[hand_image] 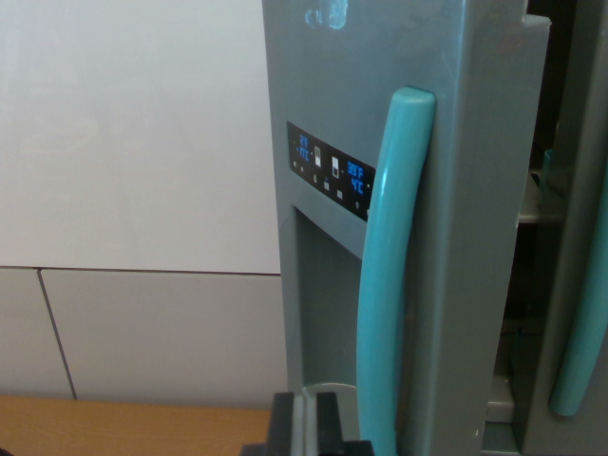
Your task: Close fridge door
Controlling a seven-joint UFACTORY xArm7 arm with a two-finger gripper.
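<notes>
White wall (133, 133) and pale tiles (161, 332) fill the space up and to the left of the gripper (306, 427), all of it open room. Directly above the gripper stands the grey fridge door (456, 190), ajar, its teal handle (389, 275) just right of the fingers. Dark gap (527, 285) shows beyond the door's right edge, before a second handle (584, 323). Display (329, 169) glows blue, digits unreadable. Gripper state: cannot tell.
</notes>
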